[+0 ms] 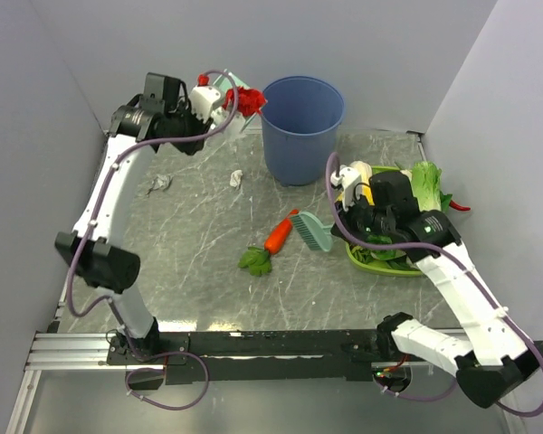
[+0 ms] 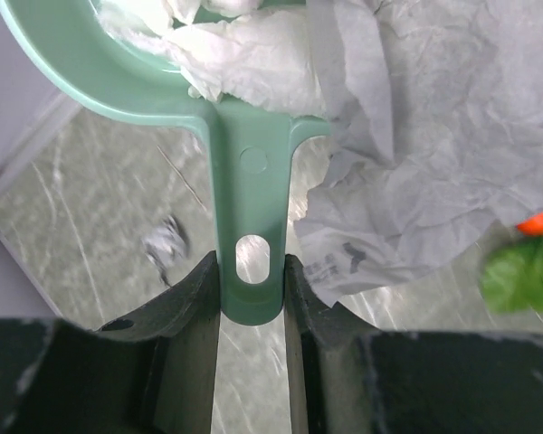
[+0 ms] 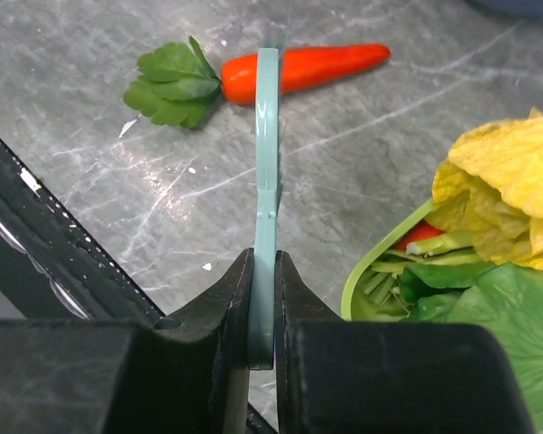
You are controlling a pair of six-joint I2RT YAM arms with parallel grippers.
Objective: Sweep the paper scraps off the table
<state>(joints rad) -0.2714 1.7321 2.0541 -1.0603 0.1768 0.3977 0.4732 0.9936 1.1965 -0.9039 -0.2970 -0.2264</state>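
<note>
My left gripper (image 1: 205, 101) is raised at the back left, beside a blue bin (image 1: 300, 127). It is shut on the handle of the teal dustpan (image 2: 250, 190), fingers (image 2: 199, 289) on both sides. The pan holds white and grey paper scraps (image 2: 416, 136) and a red one (image 1: 246, 99). Two grey-white scraps (image 1: 159, 183) (image 1: 236, 178) lie on the table (image 1: 199, 271). My right gripper (image 3: 264, 262) is shut on the thin handle of the teal brush (image 3: 267, 154), whose head (image 1: 313, 230) is held above the table near the carrot.
An orange carrot (image 1: 279, 235) with green leaves (image 1: 255, 260) lies mid-table, also in the right wrist view (image 3: 299, 68). A green tray (image 3: 373, 271) of vegetables stands at the right. Grey walls close in the left, back and right sides.
</note>
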